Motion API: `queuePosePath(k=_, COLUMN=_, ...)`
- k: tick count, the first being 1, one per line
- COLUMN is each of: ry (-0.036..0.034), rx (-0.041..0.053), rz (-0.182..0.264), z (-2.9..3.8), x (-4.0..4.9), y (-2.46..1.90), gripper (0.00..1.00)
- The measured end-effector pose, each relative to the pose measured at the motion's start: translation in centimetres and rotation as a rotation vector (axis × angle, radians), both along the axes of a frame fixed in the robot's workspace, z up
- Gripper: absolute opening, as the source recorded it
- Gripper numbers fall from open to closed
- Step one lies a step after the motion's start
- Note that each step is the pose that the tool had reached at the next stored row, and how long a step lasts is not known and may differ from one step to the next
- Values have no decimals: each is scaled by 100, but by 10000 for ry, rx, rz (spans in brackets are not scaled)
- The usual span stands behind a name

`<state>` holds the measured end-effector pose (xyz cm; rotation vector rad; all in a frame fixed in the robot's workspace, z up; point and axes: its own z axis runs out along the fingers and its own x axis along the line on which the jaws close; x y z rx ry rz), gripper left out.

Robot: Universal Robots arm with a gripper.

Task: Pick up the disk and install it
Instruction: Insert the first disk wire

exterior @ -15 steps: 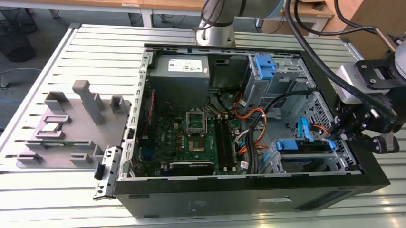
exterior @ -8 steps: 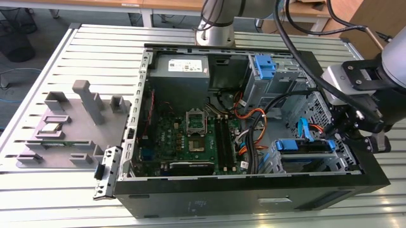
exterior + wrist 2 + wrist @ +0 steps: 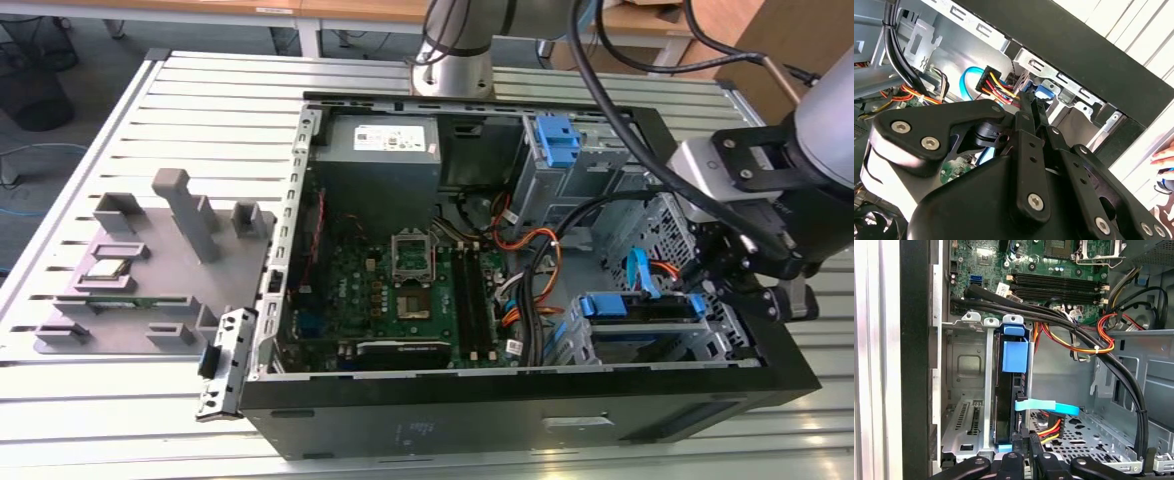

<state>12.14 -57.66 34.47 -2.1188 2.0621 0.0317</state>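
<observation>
Disk [image 3: 1004, 405]: seated on edge in a metal drive cage inside an open computer case; in the first wrist view it is a dark slab just left of centre, running from the middle of the frame down to the lower edge, with a blue plastic rail tab [image 3: 1015, 356] at its upper end
Disk in exterior view: blue-railed drive [image 3: 638, 308] in the cage at the lower right of the case, near the case's front wall
Long axis: in the first wrist view the drive's length runs up and down the frame, in line with the cage slot
Gripper [image 3: 1024, 447]: black linkage fingers at the bottom centre of the first wrist view, tips drawn close together at the drive's near end, beside a cable plug; I cannot tell whether they pinch the drive or merely meet next to it
Direction from gripper: the drive lies straight ahead of the fingertips, extending away up the frame
Arm in exterior view: wrist and gripper [image 3: 747, 275] hang at the right edge, just beside the drive cage
Cables: a light blue flat cable [image 3: 1046, 406] crosses just right of the drive; red, yellow and black power wires [image 3: 1046, 430] reach the plug at the fingertips
Second wrist view: gripper [image 3: 1026, 107] linkage in the foreground, tips pointing at the connector with red and yellow wires, upper centre
</observation>
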Motion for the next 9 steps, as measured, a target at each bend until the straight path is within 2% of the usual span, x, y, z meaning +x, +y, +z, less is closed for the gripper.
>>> queuePosePath(k=7, ry=-8, rx=-2, rz=0, z=0, x=-9, y=0, gripper=17)
queuePosePath(k=8, ry=-8, rx=-1, rz=1, z=0, x=-9, y=0, gripper=18)
queuePosePath(k=9, ry=-8, rx=-2, rz=1, z=0, x=-9, y=0, gripper=24)
